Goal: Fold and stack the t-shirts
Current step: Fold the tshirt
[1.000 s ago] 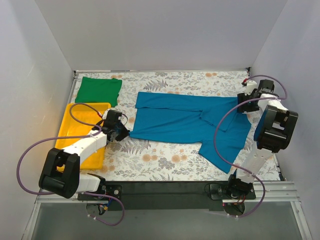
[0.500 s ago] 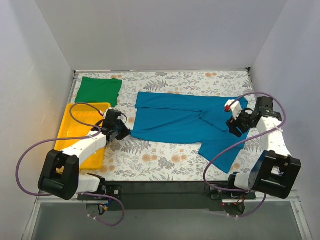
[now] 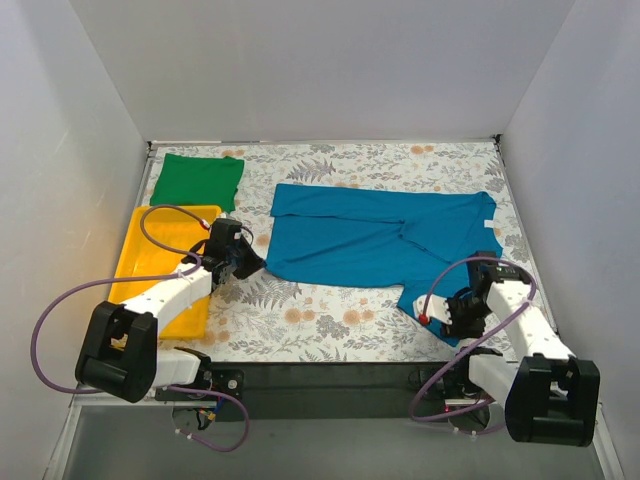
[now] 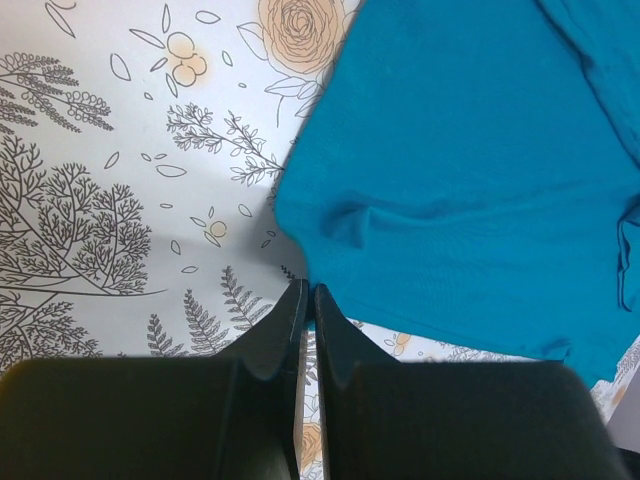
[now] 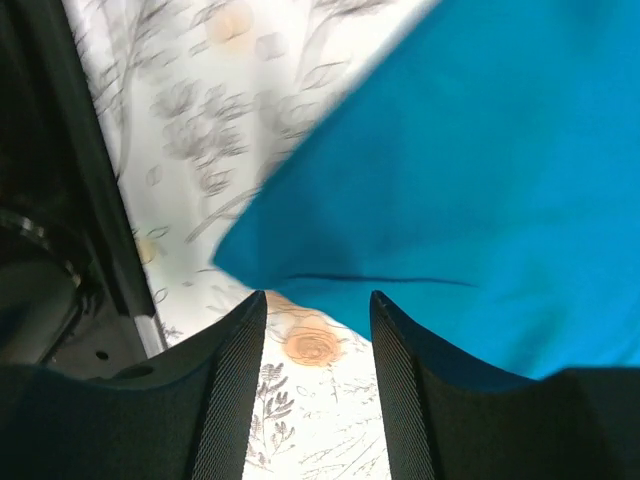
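Note:
The teal-blue t-shirt lies spread flat mid-table, with one part reaching toward the near right. My left gripper is at its near left corner. In the left wrist view the left gripper is shut and pinches the edge of the teal cloth. My right gripper is low over the shirt's near right corner. In the right wrist view the right gripper is open and empty, with the teal corner just ahead of its fingers. The green t-shirt lies folded at the back left.
A yellow plastic tray sits at the left, under my left arm. White walls close in the floral tablecloth on three sides. A black rail runs along the near edge, close to my right gripper.
My right arm has swung from the table's far right side down to the near right corner of the teal shirt. My left gripper has stayed on the shirt's corner.

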### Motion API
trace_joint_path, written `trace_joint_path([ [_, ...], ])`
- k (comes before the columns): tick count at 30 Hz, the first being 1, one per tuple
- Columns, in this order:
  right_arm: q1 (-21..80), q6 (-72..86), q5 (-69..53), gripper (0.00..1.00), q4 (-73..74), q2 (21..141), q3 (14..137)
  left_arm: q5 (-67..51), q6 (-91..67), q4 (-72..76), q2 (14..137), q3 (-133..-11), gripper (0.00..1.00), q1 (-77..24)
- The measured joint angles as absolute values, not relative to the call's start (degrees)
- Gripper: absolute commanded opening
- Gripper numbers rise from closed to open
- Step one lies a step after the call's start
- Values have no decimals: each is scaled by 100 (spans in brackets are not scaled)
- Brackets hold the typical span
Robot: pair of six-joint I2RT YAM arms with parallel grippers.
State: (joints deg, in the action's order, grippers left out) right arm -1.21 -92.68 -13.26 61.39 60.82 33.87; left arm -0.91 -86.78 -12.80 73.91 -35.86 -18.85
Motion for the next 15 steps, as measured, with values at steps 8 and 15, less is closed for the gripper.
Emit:
trace_joint_path([
  [8,-110,-10857,-1055,47,6305,5489,2902,-128,-8654,-1288,7380,-3581,0,-1885],
  [15,-110,-11166,-954,41,6104,5653,2768,-130,-8635,-1288,7380,-3581,0,-1885],
])
